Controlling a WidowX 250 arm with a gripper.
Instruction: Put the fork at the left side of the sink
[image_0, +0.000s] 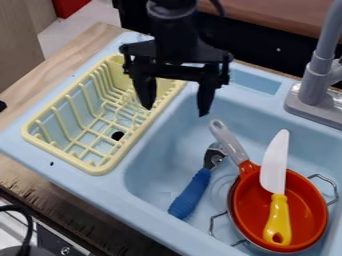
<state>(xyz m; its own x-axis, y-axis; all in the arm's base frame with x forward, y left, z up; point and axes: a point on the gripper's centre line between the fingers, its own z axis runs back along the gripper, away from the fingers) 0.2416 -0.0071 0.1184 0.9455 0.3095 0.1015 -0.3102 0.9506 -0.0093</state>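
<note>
One black gripper hangs over one blue sink, its two fingers spread wide. The sink has one blue-handled tool, one red pan in one metal pot, and one knife on the pan. One yellow rack sits left. I can't tell which thing is the fork.

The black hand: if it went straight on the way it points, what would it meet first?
Probably the basin-side edge of the yellow dish rack or the blue sink beside it, as the hand points down there. Its height is unclear, so that's a guess.
</note>
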